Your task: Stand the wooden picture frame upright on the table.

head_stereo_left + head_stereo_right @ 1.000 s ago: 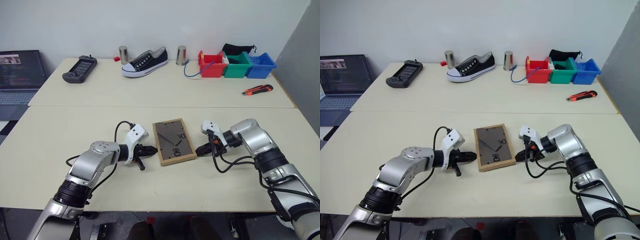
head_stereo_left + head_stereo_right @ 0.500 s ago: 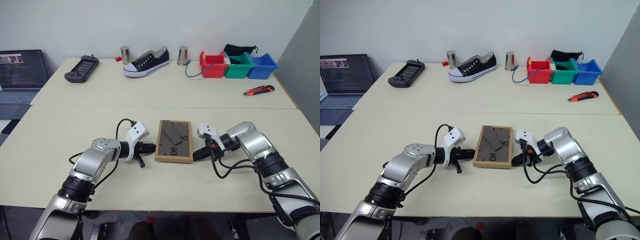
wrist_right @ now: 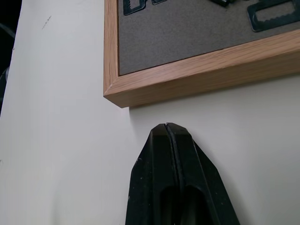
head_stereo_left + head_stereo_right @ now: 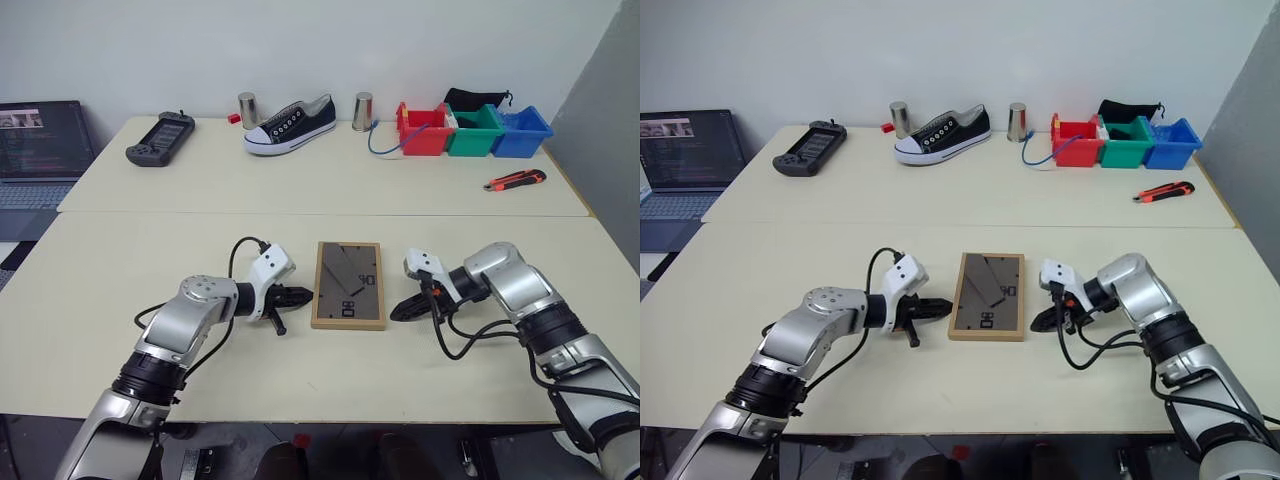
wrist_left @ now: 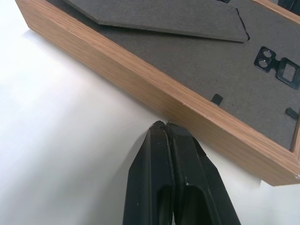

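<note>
Your left fingers [image 5: 171,140] are pressed shut with nothing between them, tips right up against the wooden picture frame's [image 4: 348,284] side edge on its left. Your right fingers [image 3: 168,140] are closed and empty too, tips just beside the frame's right edge near its front corner, with a sliver of bare worktop [image 4: 150,250] between them and the wood. The frame itself lies flat, back side up, on the near section of the worktop, just this side of the seam, its long edges running away from you. You can see the dark grey backing, the triangular fold-out stand lying flush against it and the small black hangers. Beyond the frame, across the seam, a black-and-white sneaker [image 4: 291,124] lies between two metal cups [image 4: 247,109]. Farther right of the frame along the far edge sit red, green and blue bins [image 4: 473,131], with an orange utility knife [image 4: 515,180] in front of them. Far left of the frame, a handheld game console [image 4: 160,138] and a laptop [image 4: 40,150].
</note>
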